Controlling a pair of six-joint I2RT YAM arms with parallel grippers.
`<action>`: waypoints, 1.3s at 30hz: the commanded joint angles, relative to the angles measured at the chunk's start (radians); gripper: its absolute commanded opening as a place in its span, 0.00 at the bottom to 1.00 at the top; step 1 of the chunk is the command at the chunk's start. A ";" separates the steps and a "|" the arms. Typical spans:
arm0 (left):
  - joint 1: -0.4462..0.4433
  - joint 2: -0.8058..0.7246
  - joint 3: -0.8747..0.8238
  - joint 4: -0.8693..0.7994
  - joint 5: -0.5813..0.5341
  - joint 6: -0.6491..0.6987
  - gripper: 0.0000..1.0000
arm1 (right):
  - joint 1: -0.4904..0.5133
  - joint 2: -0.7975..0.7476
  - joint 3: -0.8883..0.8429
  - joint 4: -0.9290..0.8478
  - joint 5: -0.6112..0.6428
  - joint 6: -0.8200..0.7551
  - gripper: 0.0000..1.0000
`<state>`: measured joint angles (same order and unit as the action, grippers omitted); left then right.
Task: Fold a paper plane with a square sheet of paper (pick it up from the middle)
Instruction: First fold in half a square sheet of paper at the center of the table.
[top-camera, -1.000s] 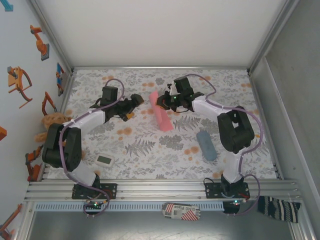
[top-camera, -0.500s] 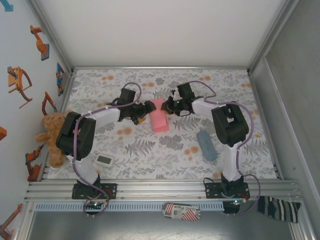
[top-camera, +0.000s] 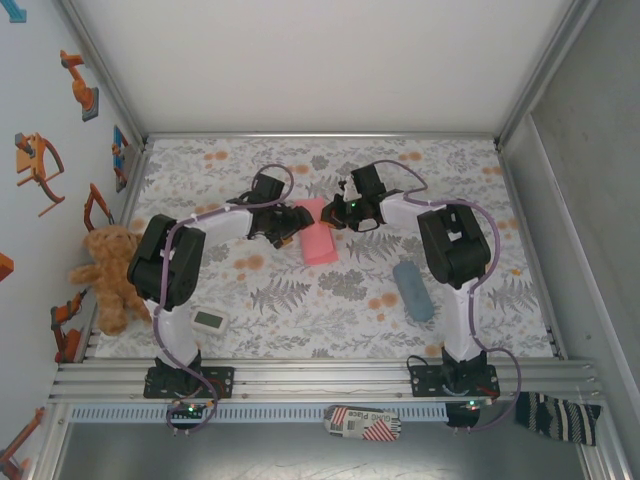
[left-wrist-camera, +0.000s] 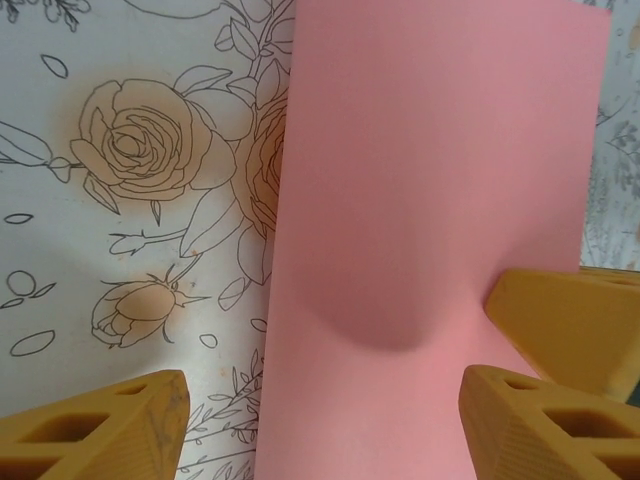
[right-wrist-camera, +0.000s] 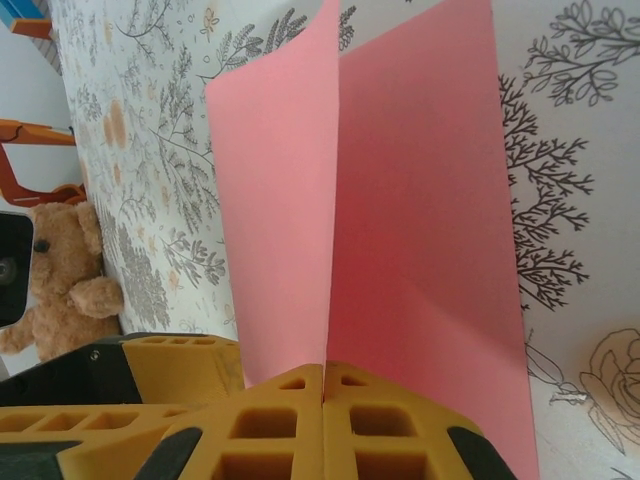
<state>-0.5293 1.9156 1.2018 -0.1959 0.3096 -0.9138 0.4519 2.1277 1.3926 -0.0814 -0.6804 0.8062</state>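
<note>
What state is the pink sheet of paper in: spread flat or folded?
Folded: two flaps of the square sheet of paper meet at a crease, standing apart in a V, the upper one's free edge pinched by the shut right gripper.

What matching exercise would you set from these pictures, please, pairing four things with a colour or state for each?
Things:
1. square sheet of paper
2. teddy bear
3. oblong pouch
4. right end effector

Colour or state:
A. brown, furry
B. shut on a flap's free edge
C. grey-blue, lying flat
D. salmon-pink, folded

Pairs: 1-D, 2-A, 3-C, 4-B
</note>
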 joint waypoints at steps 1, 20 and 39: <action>-0.009 0.026 0.035 -0.049 -0.024 0.013 0.67 | -0.002 0.025 0.032 -0.027 -0.013 -0.036 0.00; -0.046 0.138 0.144 -0.232 -0.148 0.044 0.51 | -0.022 -0.026 0.017 -0.092 0.071 -0.076 0.25; -0.107 0.316 0.238 -0.429 -0.320 -0.124 0.46 | -0.070 -0.175 -0.080 -0.220 0.222 -0.212 0.65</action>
<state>-0.6224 2.0960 1.4769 -0.5114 0.0498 -0.9806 0.3874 1.9781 1.3369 -0.2611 -0.4614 0.6346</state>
